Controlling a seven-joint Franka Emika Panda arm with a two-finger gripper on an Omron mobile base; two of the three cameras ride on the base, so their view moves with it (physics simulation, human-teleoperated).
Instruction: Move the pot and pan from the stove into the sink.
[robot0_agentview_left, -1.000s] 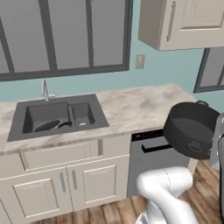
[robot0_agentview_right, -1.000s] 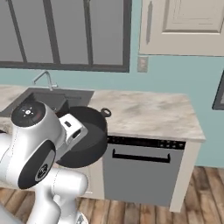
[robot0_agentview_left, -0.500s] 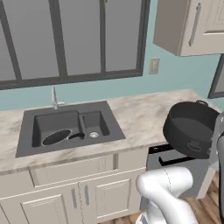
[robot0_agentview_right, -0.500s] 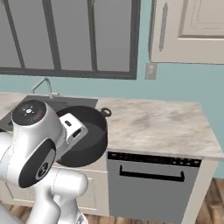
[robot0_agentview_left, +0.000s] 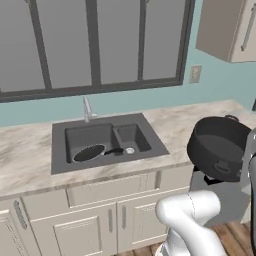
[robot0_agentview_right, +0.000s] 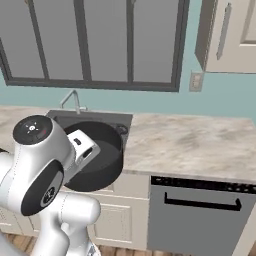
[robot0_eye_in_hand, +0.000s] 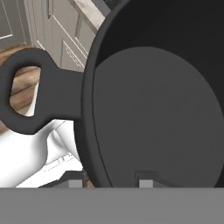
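Note:
The dark grey pot (robot0_agentview_left: 220, 147) hangs roughly upright in the air, just in front of the counter edge and to the right of the sink (robot0_agentview_left: 62, 150). My gripper (robot0_eye_in_hand: 111, 183) is shut on the pot's rim; the pot's inside (robot0_eye_in_hand: 157, 113) and one loop handle (robot0_eye_in_hand: 30, 96) are close up in the hand view. In the right base view the pot (robot0_agentview_right: 102, 157) sits in front of the sink (robot0_agentview_right: 100, 119), against my white hand. The black pan (robot0_agentview_left: 90, 152) lies in the left basin, handle pointing right. The stove is out of view.
A curved silver faucet (robot0_agentview_left: 87, 107) stands behind the sink. The pale marbled counter (robot0_agentview_right: 190, 145) runs to the right, over a steel dishwasher (robot0_agentview_right: 200, 215). An upper cabinet (robot0_agentview_left: 227, 30) hangs at the top right. White cabinet doors (robot0_agentview_left: 100, 220) sit below the sink.
The whole picture has shifted: the base has driven closer, so the sink now sits larger and more central. The pot stays held in the same place relative to my arm.

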